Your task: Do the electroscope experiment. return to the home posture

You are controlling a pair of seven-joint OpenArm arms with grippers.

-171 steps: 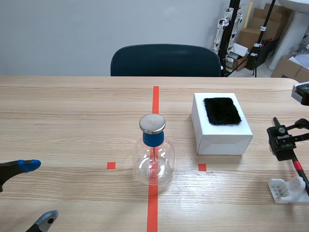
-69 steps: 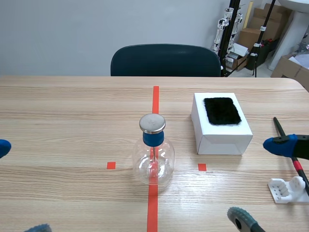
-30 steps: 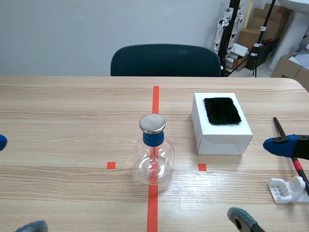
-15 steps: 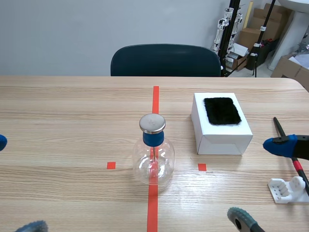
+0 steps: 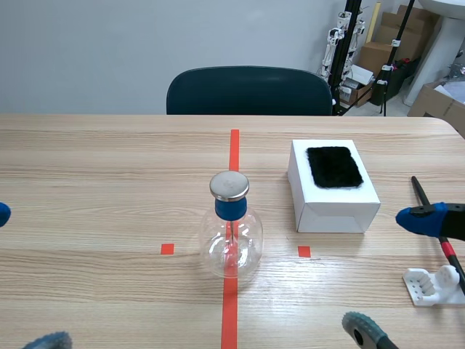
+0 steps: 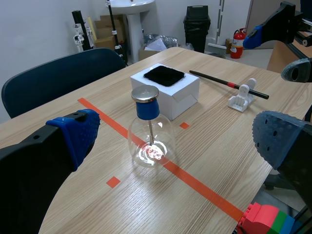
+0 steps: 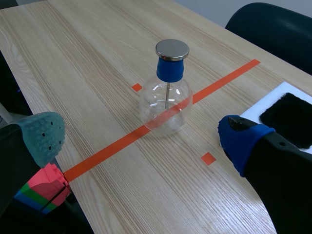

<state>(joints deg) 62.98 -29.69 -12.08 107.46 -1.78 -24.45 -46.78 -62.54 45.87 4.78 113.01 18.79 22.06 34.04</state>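
Note:
The electroscope, a clear round flask [image 5: 231, 243] with a blue neck and a metal cap [image 5: 229, 186], stands on the red centre line. To its right is a white box [image 5: 336, 206] with a black fur pad [image 5: 333, 166] on top. A black rod [image 5: 434, 224] with a red band rests on a white stand [image 5: 433, 285] at the right edge. My left gripper [image 5: 22, 280] is open at the lower left corner, far from the flask [image 6: 150, 141]. My right gripper [image 5: 392, 275] is open at the lower right, near the rod. Neither holds anything.
A dark blue chair [image 5: 250, 91] stands behind the table's far edge. Cardboard boxes and stands [image 5: 392, 51] fill the back right of the room. A stack of red, green and blue blocks [image 7: 41, 187] shows under the right gripper, and the same one [image 6: 265, 222] under the left.
Over the last second nothing has moved. Since 5.7 s ago the left gripper has drawn back to the left, and the right gripper has risen and now sits open above the table.

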